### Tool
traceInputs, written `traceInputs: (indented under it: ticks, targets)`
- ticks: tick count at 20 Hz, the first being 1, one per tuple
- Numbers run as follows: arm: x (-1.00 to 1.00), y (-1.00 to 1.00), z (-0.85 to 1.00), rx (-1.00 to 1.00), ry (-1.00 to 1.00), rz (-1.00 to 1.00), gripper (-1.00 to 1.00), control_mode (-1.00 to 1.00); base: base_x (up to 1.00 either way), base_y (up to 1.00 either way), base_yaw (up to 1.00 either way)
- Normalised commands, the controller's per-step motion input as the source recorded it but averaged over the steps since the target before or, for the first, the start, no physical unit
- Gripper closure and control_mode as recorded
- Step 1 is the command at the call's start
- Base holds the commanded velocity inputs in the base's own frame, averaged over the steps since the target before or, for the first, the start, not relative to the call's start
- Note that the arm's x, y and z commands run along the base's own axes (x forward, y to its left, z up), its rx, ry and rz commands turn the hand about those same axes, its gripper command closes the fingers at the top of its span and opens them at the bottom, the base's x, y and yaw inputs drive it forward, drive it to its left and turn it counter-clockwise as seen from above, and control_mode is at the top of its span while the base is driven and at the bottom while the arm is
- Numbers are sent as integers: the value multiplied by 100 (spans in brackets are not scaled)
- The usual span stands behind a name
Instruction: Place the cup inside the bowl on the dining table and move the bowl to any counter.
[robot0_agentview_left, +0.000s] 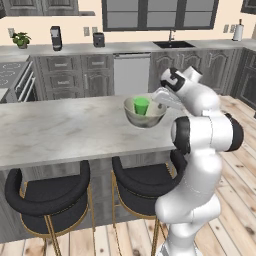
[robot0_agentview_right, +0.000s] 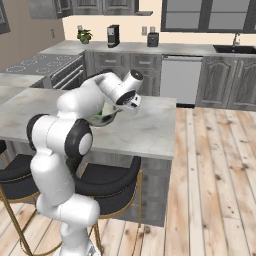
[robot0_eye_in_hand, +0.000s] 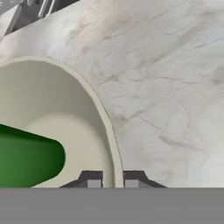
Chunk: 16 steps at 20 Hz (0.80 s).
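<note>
The room is a kitchen with a pale wooden plank floor (robot0_agentview_right: 215, 170) and a cream wall carrying dark-framed windows (robot0_agentview_left: 160, 14); along that wall runs the counter (robot0_agentview_left: 100, 48), light grey marble over dark grey panelled cabinets (robot0_agentview_left: 67, 75), with a dishwasher front (robot0_agentview_left: 132, 74) set into the run, a sink with faucet (robot0_agentview_left: 173, 44) to the right, a stove (robot0_agentview_right: 45, 67) at the left end, and on top a potted plant (robot0_agentview_left: 21, 39), a coffee machine (robot0_agentview_left: 56, 38), a small dark appliance (robot0_agentview_left: 98, 39) and a paper towel roll (robot0_agentview_left: 238, 31).

The dining table (robot0_agentview_left: 60, 127) stands free in the foreground, its veined marble top resting on a dark grey base; two black round stools (robot0_agentview_left: 47, 197) with thin gold legs are tucked under its near edge.

The bowl (robot0_agentview_left: 145, 112) sits at the right end of the table top, near the arm; whether its base touches the marble cannot be told. The cup (robot0_agentview_left: 141, 106) is inside the bowl, bright green against the cream interior; in the hand view it lies low in the basin, well left of the rim.

The gripper (robot0_eye_in_hand: 113, 180) is at the bowl's rim on the arm's side; one dark fingertip stands inside the wall and one outside, pinching the rim between them.
</note>
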Motion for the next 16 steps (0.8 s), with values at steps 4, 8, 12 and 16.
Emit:
traceInputs:
  ticks: [4,8,12,16]
  targets:
    - [-78,-15,26,0,0,0,100,-100,0,0,0]
    - [-83,-14,23,0,0,-1,100,-100,0,0,0]
    - [-72,-14,11,0,0,-3,100,-100,0,0,0]
    - [-73,-12,9,0,0,-5,100,-100,0,0,0]
